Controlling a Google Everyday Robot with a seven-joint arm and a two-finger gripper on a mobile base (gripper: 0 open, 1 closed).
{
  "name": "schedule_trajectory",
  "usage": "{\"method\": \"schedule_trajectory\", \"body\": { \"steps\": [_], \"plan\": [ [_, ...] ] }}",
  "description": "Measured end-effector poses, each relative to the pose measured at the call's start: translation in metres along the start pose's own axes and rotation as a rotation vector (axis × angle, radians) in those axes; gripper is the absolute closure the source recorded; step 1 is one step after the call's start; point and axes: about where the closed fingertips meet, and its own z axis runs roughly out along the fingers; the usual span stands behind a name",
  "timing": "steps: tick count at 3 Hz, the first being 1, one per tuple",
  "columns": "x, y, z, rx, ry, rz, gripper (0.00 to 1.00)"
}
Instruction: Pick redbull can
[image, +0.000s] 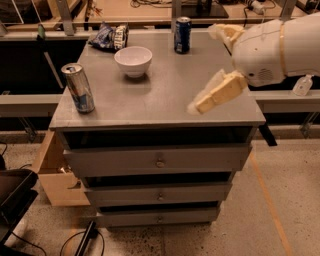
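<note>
Redbull can (78, 88) upright; gripper (216, 94) over opp. cabinet (165, 97) edge.

Looks like a robotics lab or workshop: grey drawer bench (165, 100) on speckled floor (280, 210), cable-strewn wooden worktops (150, 10) behind, loose cords (75, 241) below, gripper (200, 105) over the bench's right side.

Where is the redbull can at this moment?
In the camera view, the redbull can stands upright near the front-left corner of the grey cabinet top, the white bowl behind-right of it; the tool hovers over the right side.
</note>
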Motion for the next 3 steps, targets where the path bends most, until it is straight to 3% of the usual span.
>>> {"method": "schedule_trajectory", "body": {
  "steps": [1,2,3],
  "plan": [
    [-0.02,0.0,0.005,-0.001,-0.062,0.026,0.0],
    [-0.019,0.0,0.005,-0.001,-0.06,0.025,0.0],
    [-0.026,0.009,0.033,0.006,-0.054,0.032,0.0]
  ]
}}
